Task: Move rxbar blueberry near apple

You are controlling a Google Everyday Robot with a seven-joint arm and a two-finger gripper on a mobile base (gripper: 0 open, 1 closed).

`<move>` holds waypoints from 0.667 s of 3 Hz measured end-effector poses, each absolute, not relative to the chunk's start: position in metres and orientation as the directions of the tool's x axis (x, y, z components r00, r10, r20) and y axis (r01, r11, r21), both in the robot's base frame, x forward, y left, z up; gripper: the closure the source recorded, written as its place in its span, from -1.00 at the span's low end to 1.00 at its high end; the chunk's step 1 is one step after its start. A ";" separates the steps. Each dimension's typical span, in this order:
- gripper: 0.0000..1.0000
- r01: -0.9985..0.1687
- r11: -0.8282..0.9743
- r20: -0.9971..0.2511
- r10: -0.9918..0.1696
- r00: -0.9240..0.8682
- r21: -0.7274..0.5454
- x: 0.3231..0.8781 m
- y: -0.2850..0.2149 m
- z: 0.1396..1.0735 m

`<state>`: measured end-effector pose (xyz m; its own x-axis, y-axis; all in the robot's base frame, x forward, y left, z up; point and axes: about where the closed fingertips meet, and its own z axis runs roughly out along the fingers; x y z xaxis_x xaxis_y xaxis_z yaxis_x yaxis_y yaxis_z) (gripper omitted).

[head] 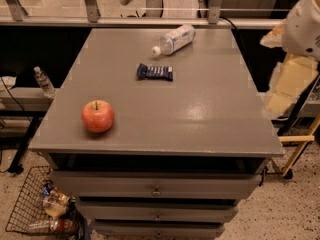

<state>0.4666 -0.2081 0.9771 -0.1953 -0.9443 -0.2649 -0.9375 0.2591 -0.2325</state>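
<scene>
Much of the gripper [289, 86] is a pale, smeared shape just off the right edge of the grey table [210, 119]. It sits below a white arm segment [305, 26] that the frame's corner cuts off. Whether it is open or closed I cannot tell, and it holds nothing from the tabletop. A wire basket [30, 204] on the floor at lower left is also cut by the frame, its contents hard to make out.

The rxbar blueberry [155, 72] is a small flat bar in a dark navy wrapper; its pale lettering is too small to read. It lies flat in the rear middle of the table, long side across. The apple [98, 116], red-orange with a short dark stem, stands near the front left corner, well apart from the bar. A clear water bottle [174, 39] lies on its side near the back edge, behind the bar and not touching it.

Bare grey surface runs between bar and apple and across the table's right half.
</scene>
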 end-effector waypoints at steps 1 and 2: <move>-1.00 -0.945 0.265 -0.384 -0.906 -0.177 -0.191 0.511 -0.192 0.975; -1.00 -0.942 0.307 -0.529 -0.827 -0.192 -0.138 0.541 -0.166 0.968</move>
<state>0.5415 -0.1656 0.9681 -0.1916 -0.8266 -0.5292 -0.9417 0.3068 -0.1382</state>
